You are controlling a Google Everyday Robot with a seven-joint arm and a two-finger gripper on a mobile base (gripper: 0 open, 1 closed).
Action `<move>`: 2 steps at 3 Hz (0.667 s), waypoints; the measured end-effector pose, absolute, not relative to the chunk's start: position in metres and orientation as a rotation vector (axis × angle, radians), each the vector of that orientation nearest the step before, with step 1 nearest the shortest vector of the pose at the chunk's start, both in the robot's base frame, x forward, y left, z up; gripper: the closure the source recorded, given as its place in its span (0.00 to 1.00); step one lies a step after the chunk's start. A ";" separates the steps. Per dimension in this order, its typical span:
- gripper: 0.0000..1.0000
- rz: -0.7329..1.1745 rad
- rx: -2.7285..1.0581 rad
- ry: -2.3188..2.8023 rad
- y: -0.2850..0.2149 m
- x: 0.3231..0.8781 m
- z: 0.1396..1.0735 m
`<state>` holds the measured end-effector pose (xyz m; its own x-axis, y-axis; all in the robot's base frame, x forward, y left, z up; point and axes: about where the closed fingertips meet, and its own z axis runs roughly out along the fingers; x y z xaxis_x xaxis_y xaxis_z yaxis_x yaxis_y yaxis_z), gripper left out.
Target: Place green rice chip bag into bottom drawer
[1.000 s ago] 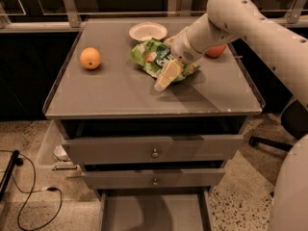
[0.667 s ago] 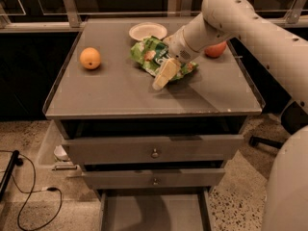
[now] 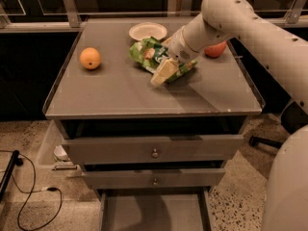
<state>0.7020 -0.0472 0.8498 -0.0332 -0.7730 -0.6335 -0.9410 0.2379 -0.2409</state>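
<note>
Shifted left, the pincer (image 3: 162, 73) partly hides the green rice chip bag (image 3: 145, 52).

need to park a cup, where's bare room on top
Bare: the front strip of the cabinet top, and between the orange and the green rice chip bag. Crowded: back right, with the gripper at the bag, plus the white bowl and red fruit.

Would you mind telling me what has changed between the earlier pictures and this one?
Hardly anything has visibly changed. The gripper stays down on the green rice chip bag, which still lies on the cabinet top; the arm has shifted only slightly, if at all. The orange, the white bowl and the pulled-out bottom drawer are as before.
</note>
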 end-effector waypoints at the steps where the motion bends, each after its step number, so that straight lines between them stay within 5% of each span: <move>1: 0.64 0.319 -1.573 1.841 -0.047 0.702 0.850; 2: 0.89 0.319 -1.573 1.841 -0.047 0.702 0.850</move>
<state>0.7020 -0.0471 0.8497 -0.0332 -0.7730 -0.6335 -0.9410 0.2377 -0.2408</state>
